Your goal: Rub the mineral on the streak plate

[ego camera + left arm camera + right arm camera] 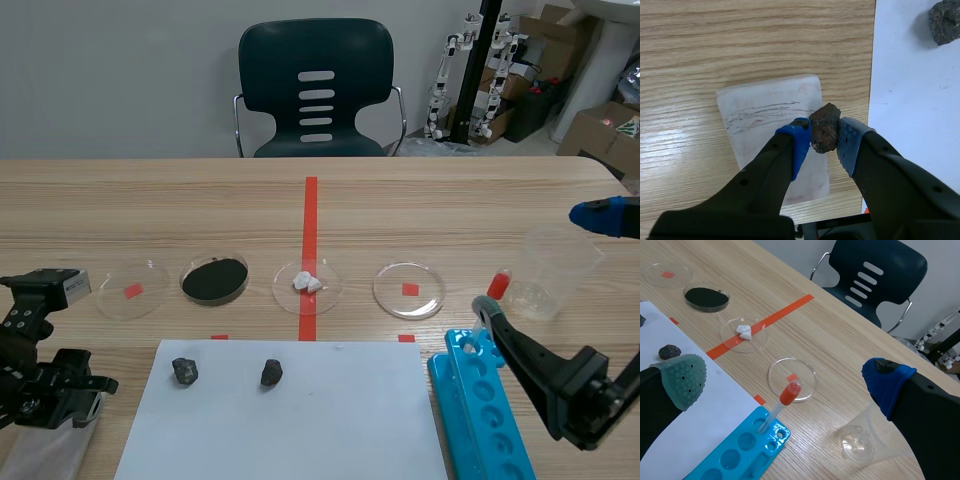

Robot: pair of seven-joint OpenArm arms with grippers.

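Note:
In the left wrist view my left gripper is shut on a small dark brown mineral, pinched between its blue pads. The mineral hangs over the right edge of a white streak plate, which lies on the wood and carries thin dark streak lines. Whether the mineral touches the plate I cannot tell. In the scene view the left gripper is low at the table's near left corner, above the plate. My right gripper is open and holds nothing, standing at the right.
A white paper sheet bears two dark rocks. Behind it stand several petri dishes: one with black powder, one with white pieces. A blue rack, a red-bulbed dropper and a clear cup are at right.

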